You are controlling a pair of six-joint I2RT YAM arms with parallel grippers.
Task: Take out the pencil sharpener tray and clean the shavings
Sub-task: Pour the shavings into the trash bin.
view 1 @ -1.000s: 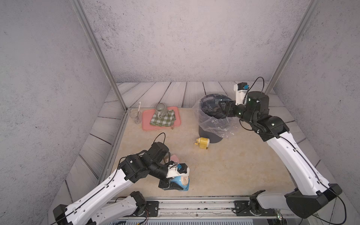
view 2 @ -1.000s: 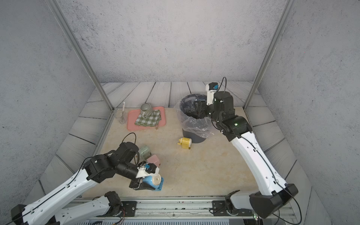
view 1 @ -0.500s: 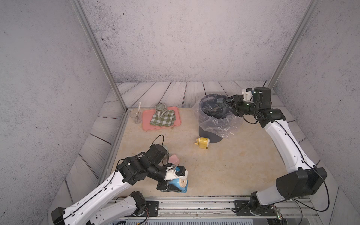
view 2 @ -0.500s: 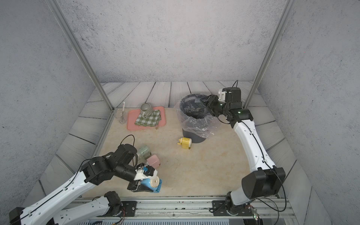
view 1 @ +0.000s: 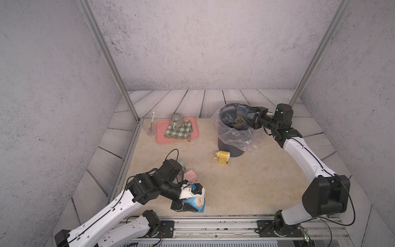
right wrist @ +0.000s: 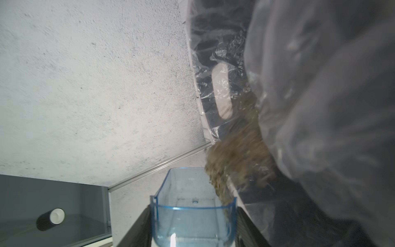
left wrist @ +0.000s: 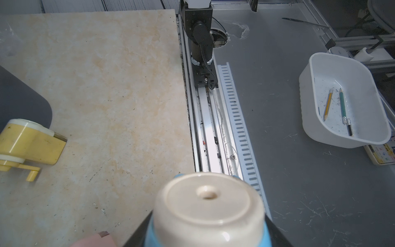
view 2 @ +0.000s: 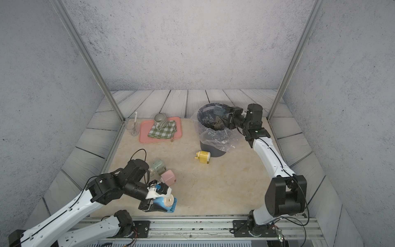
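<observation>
Top views: right gripper (view 1: 246, 113) reaches over the mouth of the dark bin (view 1: 229, 148), which has a clear plastic liner (view 1: 241, 136). Its fingers are closed on the clear blue sharpener tray (view 1: 241, 109), tipped on its side above the opening. A brown clump of shavings (view 1: 238, 122) sits just below the tray, inside the liner.

Left gripper (view 1: 188, 206) is low at the near edge of the table (view 1: 245, 181), clamped around the blue sharpener (view 1: 195, 202), cream face pointing outward. A pink sharpener (view 1: 190, 175) lies just behind it and a green sharpener (view 2: 158, 166) beside that. A yellow sharpener (view 1: 222, 157) lies on its side by the foot of the bin. At the far left, a pink serving tray (view 1: 160, 138) carries a checked cloth (view 1: 178, 131) and a striped mug (view 1: 176, 119).

Left wrist view: the blue sharpener's cream face with its pencil hole fills the lower frame, with a black finger (left wrist: 136, 235) pressed against each side. The yellow sharpener lies well apart on the table. Off the table stands a white tub (left wrist: 320, 132) holding pencils.

Right wrist view: the sharpener tray is pinched between both black fingers (right wrist: 141, 231), its open side turned toward the liner. Shavings show as a blurred brown mass between the tray's edge and the plastic. A few specks cling inside.
</observation>
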